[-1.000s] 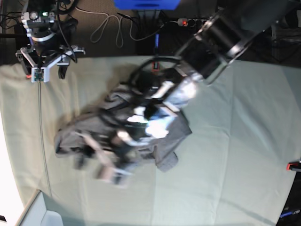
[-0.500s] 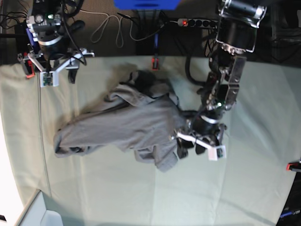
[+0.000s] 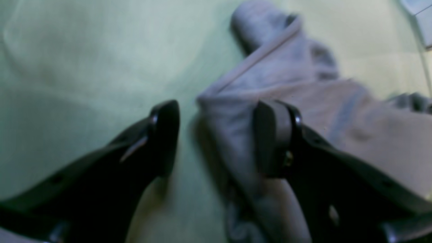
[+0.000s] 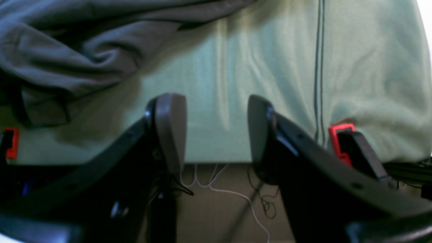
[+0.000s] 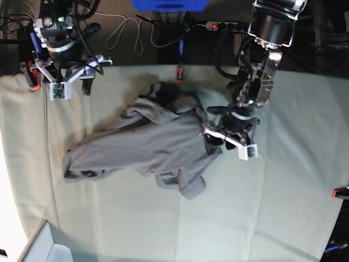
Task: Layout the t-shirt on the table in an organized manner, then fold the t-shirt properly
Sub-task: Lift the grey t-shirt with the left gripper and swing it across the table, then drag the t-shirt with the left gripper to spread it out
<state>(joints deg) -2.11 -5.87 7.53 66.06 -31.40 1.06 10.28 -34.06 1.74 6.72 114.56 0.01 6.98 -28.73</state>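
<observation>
1. While the t-shirt (image 5: 147,144) lies crumpled near the middle of the surface (image 5: 283,207), the left claw (image 5: 229,143) hangs at its right-hand edge in the base view, with its fingers spread apart and nothing between them.
2. In the left wrist view, a folded, hemmed edge of the t-shirt (image 3: 287,87) runs up between the two fingers of the left claw (image 3: 217,135); one finger sits over grey fabric and the other over bare green cloth. This view is blurred, so whether either finger touches the fabric cannot be told.
3. The right claw (image 5: 68,87) is at the far left corner of the surface in the base view, well apart from the t-shirt, with its fingers parted and empty.
4. From the right wrist view, the right claw (image 4: 216,131) hovers over the edge of the surface (image 4: 371,67), with a bunched part of the t-shirt (image 4: 67,57) lying up and to the left of it, not between the fingers.
5. A red clamp (image 4: 341,138) grips the surface edge just beside one finger, and white cable (image 4: 236,195) lies on the floor below.
6. The garment is unfolded and rumpled, one part stretching toward the left of the base view and a bunched part toward the far edge.
</observation>
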